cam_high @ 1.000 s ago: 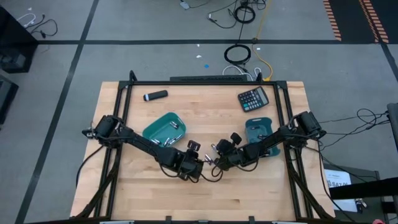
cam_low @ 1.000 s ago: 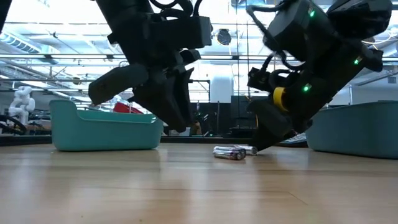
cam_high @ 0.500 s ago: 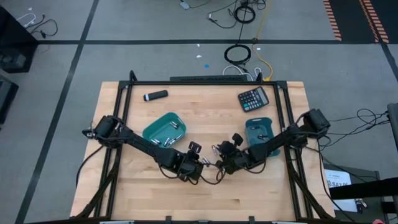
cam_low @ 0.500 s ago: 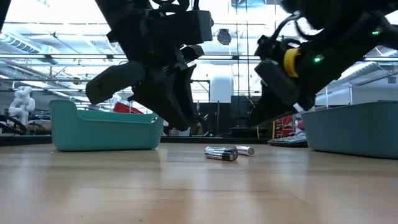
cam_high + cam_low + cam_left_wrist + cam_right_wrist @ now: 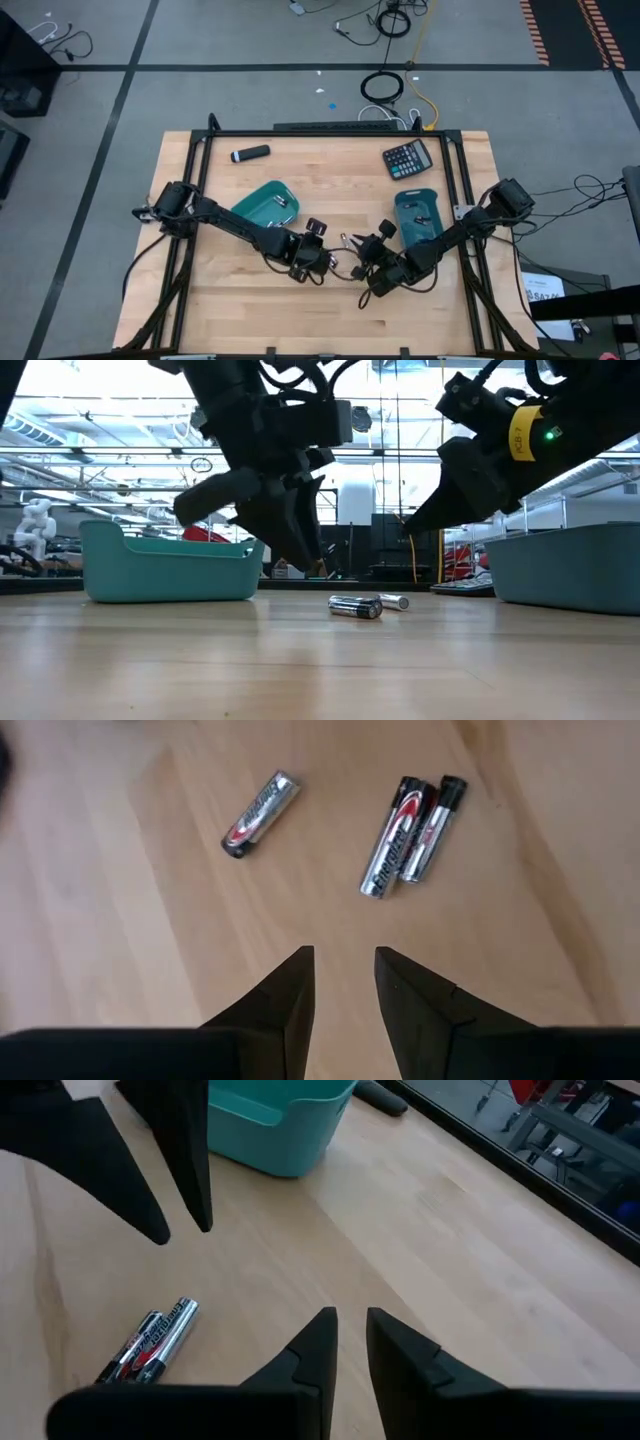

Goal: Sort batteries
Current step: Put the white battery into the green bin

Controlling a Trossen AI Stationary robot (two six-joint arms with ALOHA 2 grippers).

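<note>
Left gripper (image 5: 343, 982) hovers over the bench (image 5: 220, 305) mid-front, fingers slightly parted, holding nothing; right gripper (image 5: 348, 1342) likewise empty, nearly closed. Three batteries (image 5: 410, 836) lie flat between the arms: two touching, parallel, one (image 5: 260, 814) apart. Turn your wrist so the fingers span the lone cell's long axis, then descend.

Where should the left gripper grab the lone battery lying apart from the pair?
Grip the lone battery mid-body across its width, coming straight down. It lies flat on the table with bare wood on both long sides, so the left gripper probably only needs to turn until its fingers straddle it. The touching pair is harder.
</note>
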